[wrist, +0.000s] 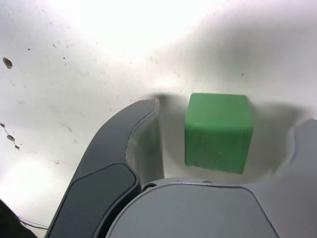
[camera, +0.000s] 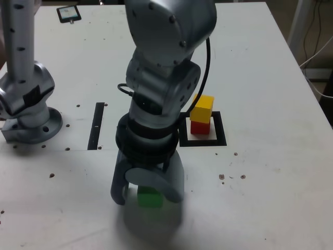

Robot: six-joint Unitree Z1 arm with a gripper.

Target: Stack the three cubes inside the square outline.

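Two cubes stacked: yellow cube (camera: 202, 106) on red cube (camera: 200, 126) | tool (camera: 147, 191) open, straddling green cube (wrist: 218, 131)

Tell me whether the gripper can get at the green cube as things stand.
Probably yes. The gripper is open with the green cube between its fingers, a gap on each side, and nothing blocks it on the table.

white table (camera: 270, 172), green cube (camera: 150, 198), square outline (camera: 222, 141)

The arm reached straight down, its gripper (camera: 147, 194) low over the table (camera: 270, 177), jaws spread apart around the green cube (wrist: 218, 131).
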